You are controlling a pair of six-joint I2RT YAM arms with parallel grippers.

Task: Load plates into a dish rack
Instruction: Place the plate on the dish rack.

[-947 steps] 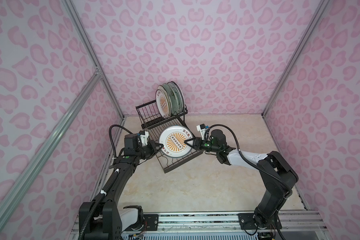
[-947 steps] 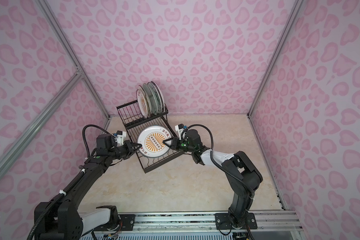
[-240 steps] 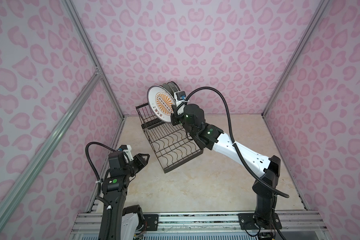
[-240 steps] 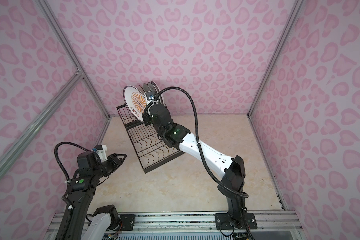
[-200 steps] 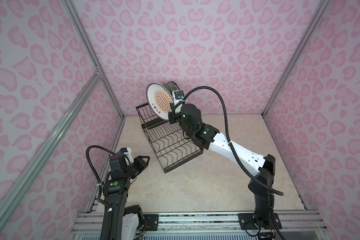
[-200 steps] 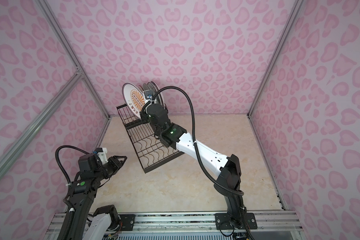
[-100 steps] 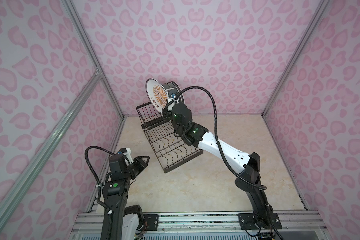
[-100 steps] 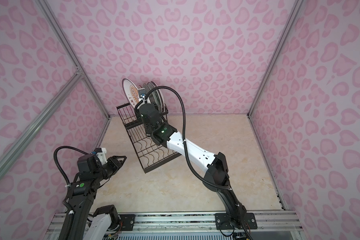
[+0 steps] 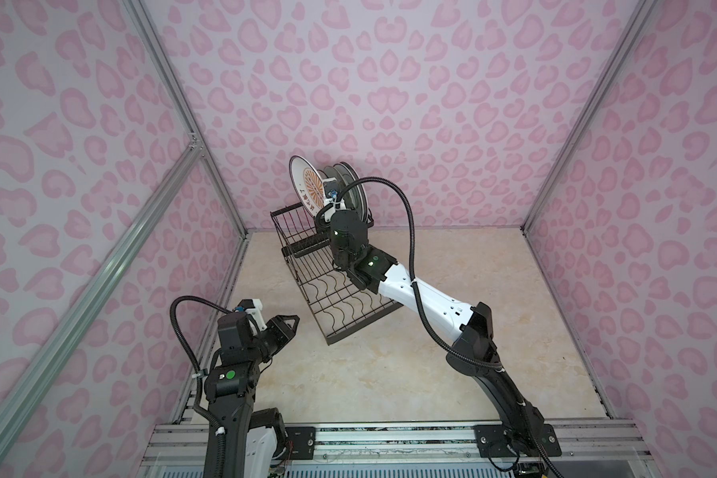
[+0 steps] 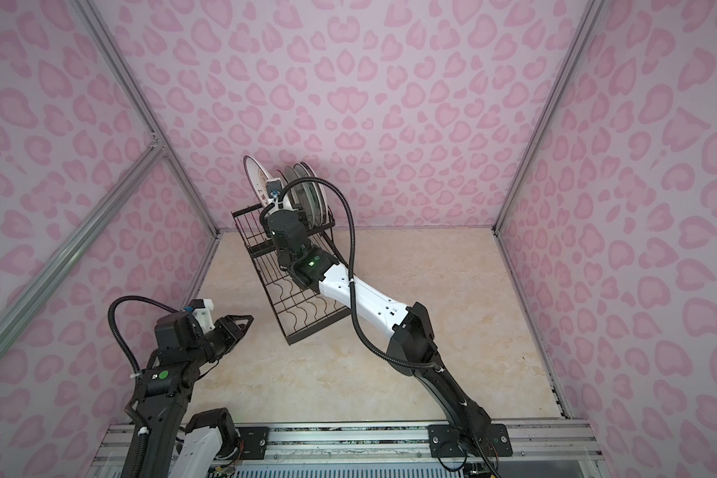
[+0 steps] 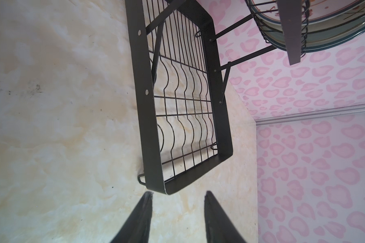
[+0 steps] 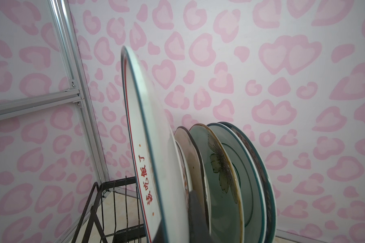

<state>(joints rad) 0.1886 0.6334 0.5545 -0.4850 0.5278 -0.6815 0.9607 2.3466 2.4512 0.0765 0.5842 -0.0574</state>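
Observation:
The black wire dish rack [image 9: 340,298] stands at the back left, its wavy lower tray bare. Several plates [image 9: 350,186] stand on edge in its raised basket [image 9: 294,231]. My right gripper [image 9: 321,207] is shut on the lower rim of a white plate with an orange sunburst [image 9: 303,186]. That plate is upright, just left of the standing ones and higher than them. In the right wrist view the held plate [image 12: 152,147] fills the middle, with the flower plate [image 12: 223,168] behind it. My left gripper [image 9: 292,325] hangs open and empty, short of the tray's near corner [image 11: 156,185].
Pink patterned walls close in on three sides, with aluminium posts [image 9: 174,103] at the corners. The rack's raised tier sits close to the back wall. The right arm's black cable [image 9: 406,215] loops above the rack. The beige tabletop [image 9: 452,372] stretches to the right and front.
My right arm has carried the sunburst plate left and back over the raised basket, turning it more edge-on beside the standing plates. The left arm has drawn back from the rack.

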